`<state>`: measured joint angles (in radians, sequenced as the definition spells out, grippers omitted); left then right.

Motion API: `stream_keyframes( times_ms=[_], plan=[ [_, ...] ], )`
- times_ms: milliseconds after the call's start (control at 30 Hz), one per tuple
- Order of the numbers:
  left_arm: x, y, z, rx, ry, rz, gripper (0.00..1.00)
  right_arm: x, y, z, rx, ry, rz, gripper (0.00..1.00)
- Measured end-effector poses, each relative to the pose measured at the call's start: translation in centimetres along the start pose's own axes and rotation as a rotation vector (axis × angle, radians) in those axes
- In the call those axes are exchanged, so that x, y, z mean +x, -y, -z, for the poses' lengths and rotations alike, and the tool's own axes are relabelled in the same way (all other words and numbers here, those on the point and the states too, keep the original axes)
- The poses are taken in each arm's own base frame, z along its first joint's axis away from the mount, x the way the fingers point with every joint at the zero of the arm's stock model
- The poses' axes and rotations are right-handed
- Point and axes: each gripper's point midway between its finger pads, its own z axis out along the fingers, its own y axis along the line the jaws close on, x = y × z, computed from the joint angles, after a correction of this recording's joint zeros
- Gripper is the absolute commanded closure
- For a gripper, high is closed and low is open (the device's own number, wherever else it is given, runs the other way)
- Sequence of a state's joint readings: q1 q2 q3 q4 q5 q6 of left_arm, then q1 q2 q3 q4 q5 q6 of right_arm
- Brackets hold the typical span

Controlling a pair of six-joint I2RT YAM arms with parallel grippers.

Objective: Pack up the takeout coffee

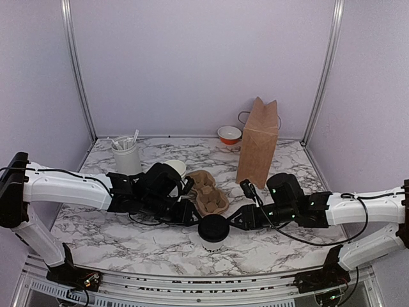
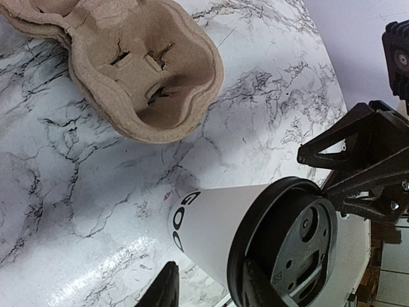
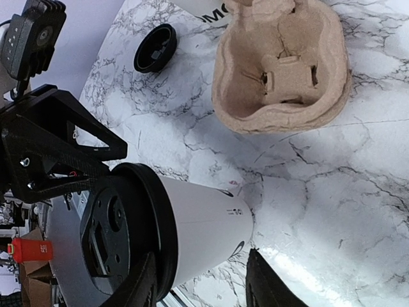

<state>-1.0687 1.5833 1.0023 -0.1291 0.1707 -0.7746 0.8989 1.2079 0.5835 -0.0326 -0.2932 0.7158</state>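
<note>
- Top external view: the takeout coffee (image 1: 213,231) stands upright at the lower centre of the frame on the marble table (image 1: 121,233). Its black lid is on, and an arm reaches in to it from each side.
- Left wrist view: the left gripper (image 2: 209,283) shows its two fingers apart at the bottom edge. One is by the cup's base and the other lies across the lid rim. I cannot tell whether the pads press on the cup.
- Right wrist view: the right gripper (image 3: 201,276) looks much the same. Its fingers are spread at the bottom edge with the cup's side showing in the gap between them. Here too I cannot tell whether there is a real grip.
- Done, as I judge it: the lid is on the cup, so the coffee is ready to pack.
- Not done: the pulp carrier (image 1: 208,192) lies just above the cup in the top view, near it but apart. The pockets that show are empty.
- The brown paper bag (image 1: 258,144) stands upright, right of centre and higher in the frame, well apart from the cup.
- Left to do: the packing itself, meaning a lift and a placement into a carrier pocket or the bag. The pictures do not say which.
</note>
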Motion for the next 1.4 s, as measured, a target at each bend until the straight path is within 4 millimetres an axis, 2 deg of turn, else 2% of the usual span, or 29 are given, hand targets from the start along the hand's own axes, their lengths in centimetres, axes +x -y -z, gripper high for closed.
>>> stream_keyframes(
  times_ms=[433, 867, 1233, 1400],
  plan=[
    [0.0, 0.3, -0.1, 0.016, 0.009, -0.002, 0.65, 0.9, 0.2, 0.1, -0.036, 0.014, -0.003, 0.56],
    [-0.1, -0.1, -0.2, 0.001, 0.020, 0.001, 0.65, 1.6, -0.4, -0.6, -0.025, -0.004, -0.001, 0.58],
    [-0.3, 0.1, -0.3, -0.005, 0.021, -0.030, 0.64, 1.3, -0.4, 0.3, 0.039, -0.006, -0.014, 0.57],
    [-0.6, 0.3, -0.2, -0.015, 0.016, -0.048, 0.63, 0.4, -0.8, 0.7, 0.051, 0.015, -0.017, 0.57]
  ],
)
